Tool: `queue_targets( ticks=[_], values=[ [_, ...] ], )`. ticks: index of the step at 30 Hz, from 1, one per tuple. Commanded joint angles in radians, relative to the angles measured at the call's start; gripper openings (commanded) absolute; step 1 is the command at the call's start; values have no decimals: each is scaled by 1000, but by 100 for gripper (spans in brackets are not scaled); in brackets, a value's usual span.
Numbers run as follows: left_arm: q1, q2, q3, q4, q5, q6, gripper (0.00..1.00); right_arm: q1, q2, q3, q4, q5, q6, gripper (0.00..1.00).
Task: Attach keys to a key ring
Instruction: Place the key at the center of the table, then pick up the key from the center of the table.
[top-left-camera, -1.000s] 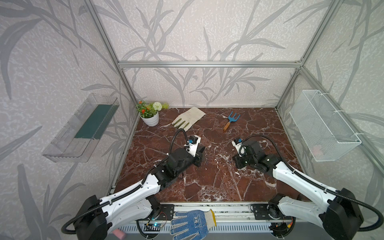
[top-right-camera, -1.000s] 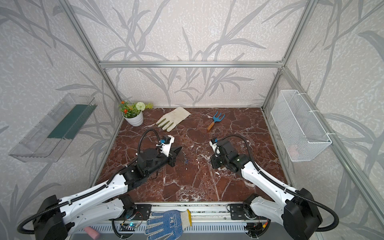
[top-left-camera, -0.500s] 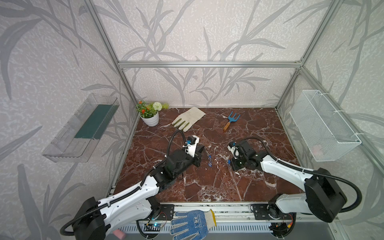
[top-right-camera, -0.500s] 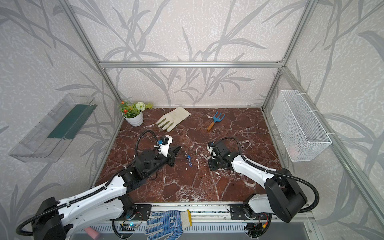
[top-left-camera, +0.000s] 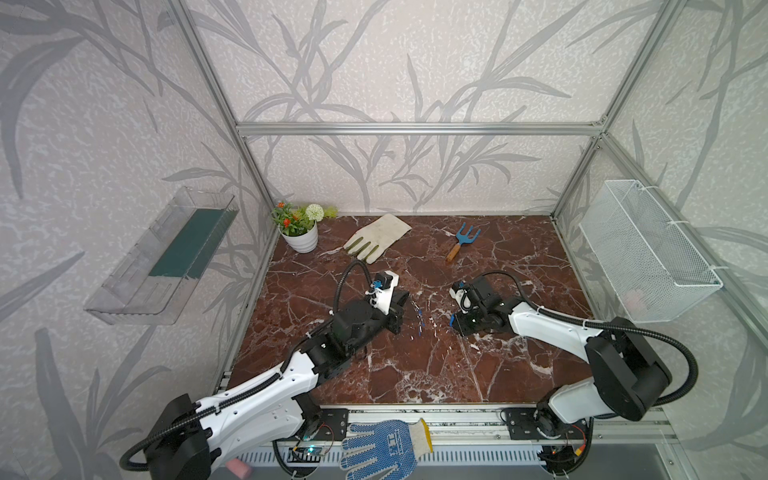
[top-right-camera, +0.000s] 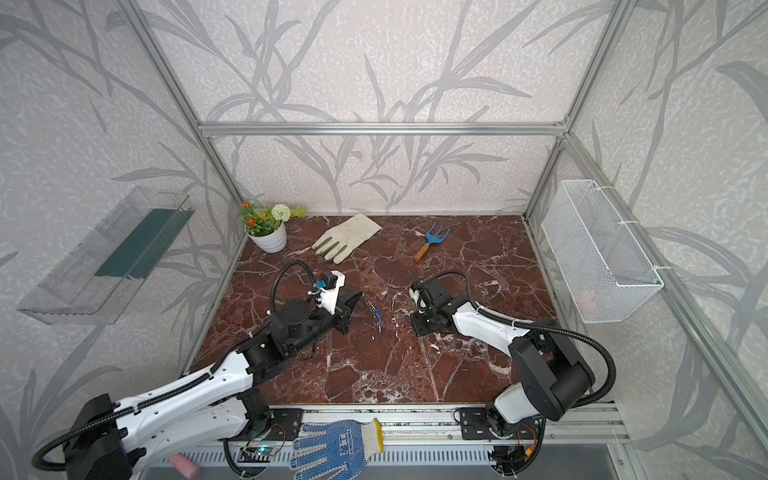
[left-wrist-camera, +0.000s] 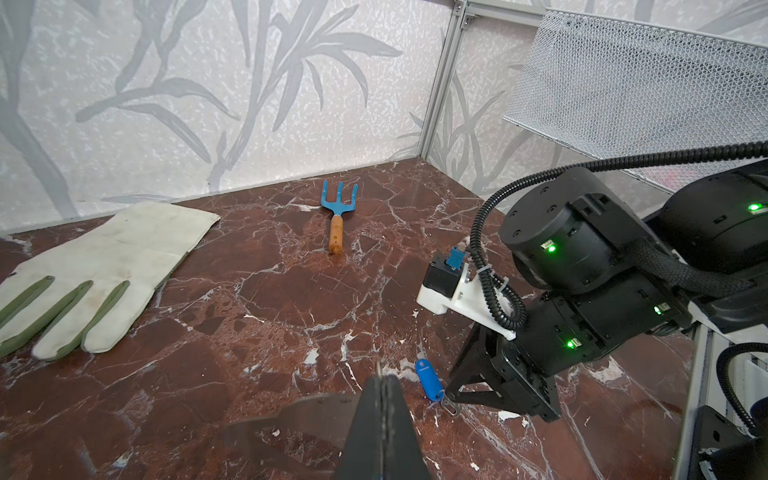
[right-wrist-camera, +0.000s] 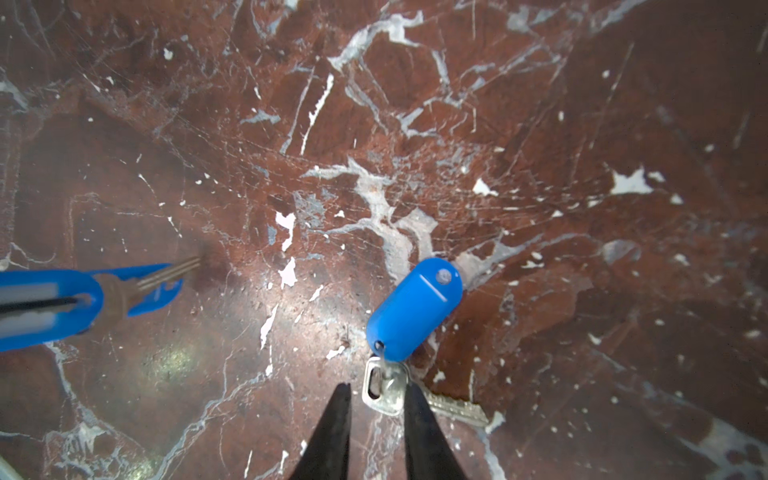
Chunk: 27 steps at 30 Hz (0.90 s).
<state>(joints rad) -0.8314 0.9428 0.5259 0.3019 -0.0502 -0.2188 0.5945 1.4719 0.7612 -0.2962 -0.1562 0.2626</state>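
Right gripper (right-wrist-camera: 376, 390) parted over key (right-wrist-camera: 386, 401), blue tag (right-wrist-camera: 415, 307) attached.

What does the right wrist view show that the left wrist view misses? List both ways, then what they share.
Right wrist only: the silver key blade and a blurred bunch of blue tags. Left wrist only: glove, hand fork, mesh basket, the shut left gripper. Both: one blue key tag on the marble table, with the right gripper open at its ring end.
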Motion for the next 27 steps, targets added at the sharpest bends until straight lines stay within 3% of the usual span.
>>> queue_targets(
  ticks=[1, 14, 27],
  values=[
    [-5, 5, -6, 53, 1, 6, 0, -1, -82, -3, -13, 26, 20, 27],
    [-5, 33, 0, 54, 10, 11, 0, 0, -271, -183, 116, 38, 93, 33],
    [-5, 28, 0, 51, 17, 13, 0, 28, -33, -75, 132, -2, 107, 29]
  ],
)
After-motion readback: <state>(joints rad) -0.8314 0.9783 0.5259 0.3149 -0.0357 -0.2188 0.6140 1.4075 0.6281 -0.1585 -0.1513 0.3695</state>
